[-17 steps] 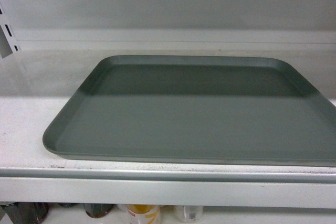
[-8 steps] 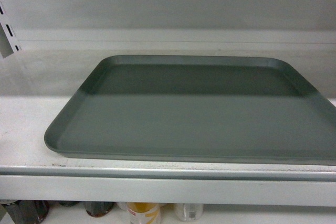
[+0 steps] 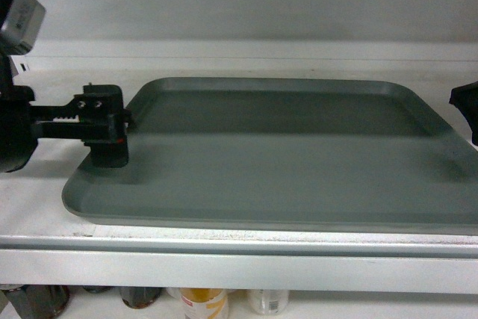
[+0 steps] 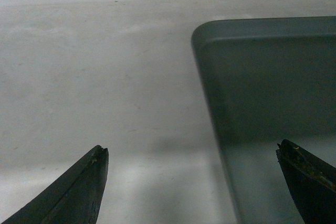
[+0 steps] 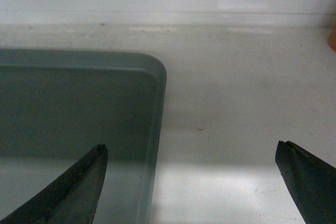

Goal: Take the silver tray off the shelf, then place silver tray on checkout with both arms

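The fingers (image 4: 79,192) of the left black parallel-jaw gripper (image 4: 191,182) stand wide apart, one tip over the bare shelf board and the other (image 4: 307,179) over the floor of the tray, so that the tray's left rim runs up between them. In the right wrist view the right gripper (image 5: 191,182) mirrors this: its fingers (image 5: 73,192) are also spread wide, the left tip over the tray's bottom and the right tip (image 5: 310,179) over the white board, with the tray's right rim between. Neither pair visibly touches the tray.

The large rectangular matte grey-silver tray with rounded corners and a low raised rim (image 3: 276,162) lies flat on the white painted metal shelf board (image 3: 45,199), its front edge close behind the board's lipped front edge (image 3: 239,267). Its far half sits in shadow. In the left wrist view the tray's far left corner (image 4: 210,30) shows, and in the right wrist view its far right corner (image 5: 155,69).

From the head camera, the left black arm (image 3: 71,121) reaches in from the left with its tip at the tray's left rim; a small red mark shows on it. Only a dark sliver of the right arm (image 3: 467,106) enters at the right edge, near the tray's right rim.

Below the shelf board, the tops of several cans and jars (image 3: 202,304) stand on a lower level.
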Controlling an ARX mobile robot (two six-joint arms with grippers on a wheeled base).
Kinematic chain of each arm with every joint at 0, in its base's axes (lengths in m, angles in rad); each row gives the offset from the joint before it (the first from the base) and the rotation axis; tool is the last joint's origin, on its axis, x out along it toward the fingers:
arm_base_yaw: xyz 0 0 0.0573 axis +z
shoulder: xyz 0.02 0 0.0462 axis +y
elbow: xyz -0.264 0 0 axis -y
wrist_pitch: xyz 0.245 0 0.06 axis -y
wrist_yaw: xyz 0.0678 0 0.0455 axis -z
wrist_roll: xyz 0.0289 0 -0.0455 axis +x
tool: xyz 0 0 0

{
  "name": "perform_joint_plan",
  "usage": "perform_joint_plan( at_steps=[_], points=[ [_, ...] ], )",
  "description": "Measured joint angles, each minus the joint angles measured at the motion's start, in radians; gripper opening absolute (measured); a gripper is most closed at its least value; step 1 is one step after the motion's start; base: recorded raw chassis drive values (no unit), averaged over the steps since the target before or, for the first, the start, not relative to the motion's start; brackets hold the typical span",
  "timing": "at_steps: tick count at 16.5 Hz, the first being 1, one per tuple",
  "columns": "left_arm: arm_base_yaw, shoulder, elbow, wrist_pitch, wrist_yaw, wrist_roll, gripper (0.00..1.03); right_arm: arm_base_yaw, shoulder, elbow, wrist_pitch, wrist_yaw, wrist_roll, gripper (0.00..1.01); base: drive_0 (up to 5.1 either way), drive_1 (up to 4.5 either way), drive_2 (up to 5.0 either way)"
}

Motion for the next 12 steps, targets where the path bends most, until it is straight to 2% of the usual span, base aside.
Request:
perform_joint_plan(
  at_steps=[4,9,10,12],
  points=[
    [-0.031,0.06,0.056,-0.059,-0.015,-0.001,0.98,0.006,0.069,0.05,-0.103,-0.005,0.0,0.98,0.0,0.0,0.0],
    [-0.042,0.095,0.079,-0.061,-0.034,-0.002,0.98,0.021,0.129,0.079,-0.124,0.034,0.011,0.98,0.0,0.0,0.0],
    [-0.044,0.097,0.079,-0.06,-0.034,-0.002,0.92,0.023,0.14,0.086,-0.124,0.036,0.02,0.88,0.0,0.0,0.0],
    [-0.049,0.113,0.083,-0.043,-0.033,-0.005,0.7,0.034,0.154,0.095,-0.116,0.045,0.027,0.66,0.0,0.0,0.0]
  ],
)
